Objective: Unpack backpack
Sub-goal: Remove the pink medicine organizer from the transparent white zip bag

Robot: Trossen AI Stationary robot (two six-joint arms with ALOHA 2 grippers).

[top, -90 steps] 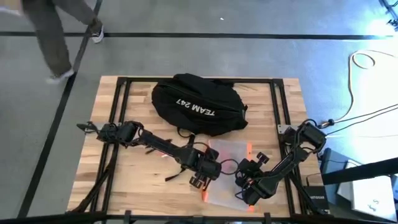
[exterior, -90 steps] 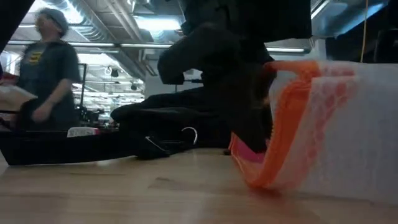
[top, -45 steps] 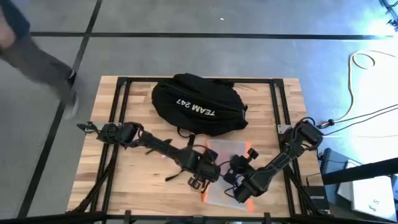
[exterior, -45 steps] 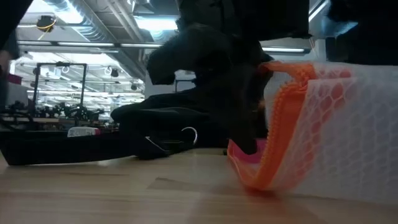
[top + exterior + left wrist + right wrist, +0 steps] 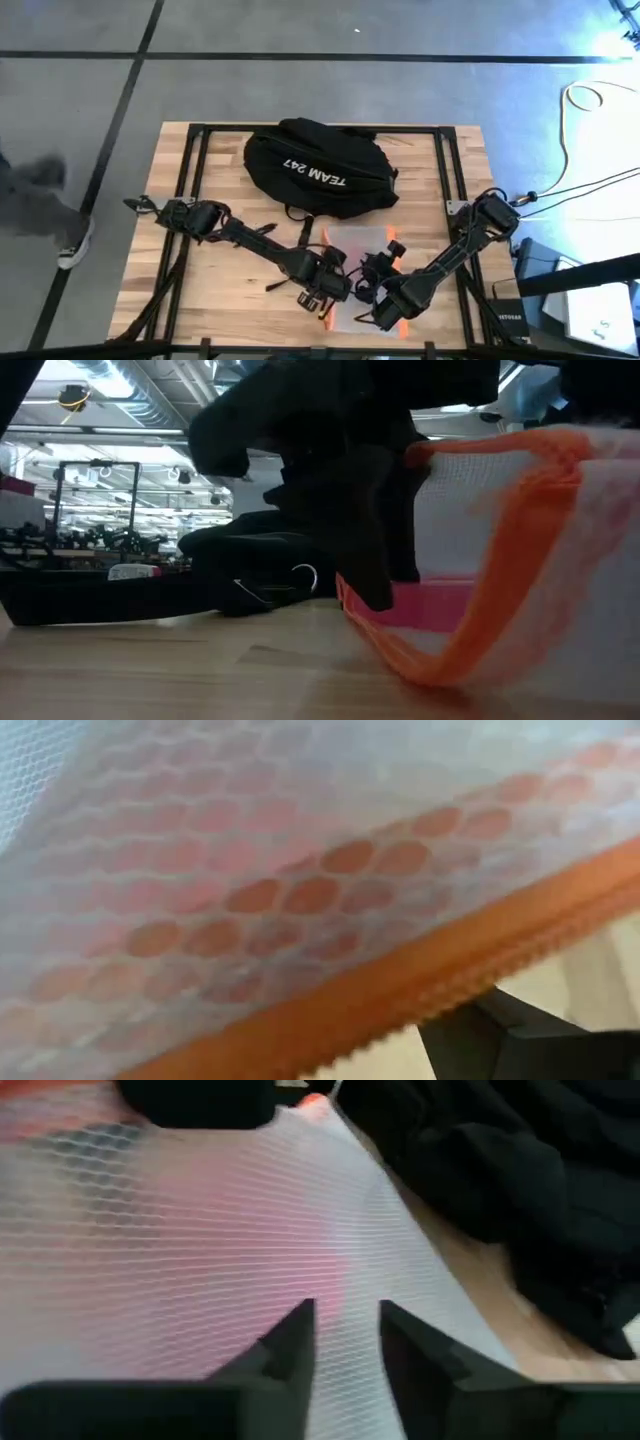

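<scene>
The backpack (image 5: 320,168) lies at the worktop's (image 5: 210,305) far edge, lettering up. Near the front edge both claws meet at a translucent mesh pouch (image 5: 362,262) with an orange zipper. The right gripper (image 5: 344,1342) shows its fingers slightly parted over the mesh. The left gripper (image 5: 318,293) is at the pouch's zipper edge; its grip cannot be told. The low view shows the pouch resting on the wood.

Matt black cloth backpack (image 5: 318,168); translucent, seemingly plastic mesh pouch (image 5: 362,245); wooden table (image 5: 215,280).
</scene>
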